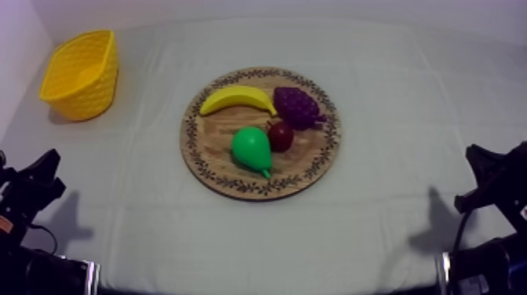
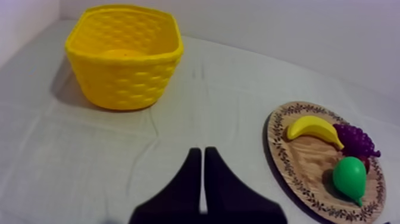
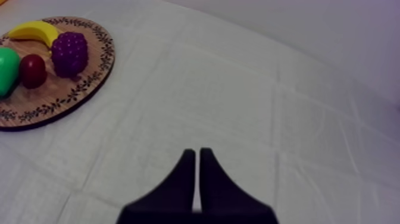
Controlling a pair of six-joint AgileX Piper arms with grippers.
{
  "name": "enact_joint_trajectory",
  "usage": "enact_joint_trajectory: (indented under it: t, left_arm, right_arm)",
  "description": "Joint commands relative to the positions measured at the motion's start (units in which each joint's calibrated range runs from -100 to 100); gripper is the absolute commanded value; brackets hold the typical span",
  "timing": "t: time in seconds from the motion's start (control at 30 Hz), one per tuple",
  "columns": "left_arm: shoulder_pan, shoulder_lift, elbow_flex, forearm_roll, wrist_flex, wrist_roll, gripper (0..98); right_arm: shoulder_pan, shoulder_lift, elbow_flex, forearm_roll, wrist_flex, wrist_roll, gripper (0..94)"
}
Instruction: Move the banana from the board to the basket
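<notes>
Resting low at the table's left edge, the left gripper has its two black fingers pressed together into a narrow wedge that holds nothing, poised above the grey-white cloth. The right gripper, low at the right edge, forms the same closed wedge over bare cloth and also holds nothing. Beyond the left gripper the yellow basket stands upright near the table's far left corner, well apart from the round wooden board at the centre. The banana lies on the board along its far side, on the half toward the basket, one end just beside the bunch of grapes. On the nearer half of the board lie the green pear and, just beside it, the small red fruit, between pear and grapes.
</notes>
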Motion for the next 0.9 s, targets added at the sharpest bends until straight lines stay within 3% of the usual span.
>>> enact_joint_trajectory:
  t: [0.0,0.37,0.63,0.87]
  left_arm:
    - [0.0,0.0,-0.16,0.0,0.86,0.88,0.1]
    - [1.62,0.0,-4.06,1.15,4.39,-1.43,0.2]
    - [3.79,2.6,-18.51,-0.96,7.73,-1.7,0.0]
    - [7.22,22.27,-36.89,-1.72,8.22,-5.38,0.0]
  right_arm:
    - [-0.02,-0.03,-0.05,0.01,0.0,0.0,0.6]
    - [-0.02,-0.03,-0.05,0.01,0.0,0.0,0.6]
    - [-0.02,-0.03,-0.05,0.01,0.0,0.0,0.6]
    - [-0.02,-0.03,-0.05,0.01,0.0,0.0,0.6]
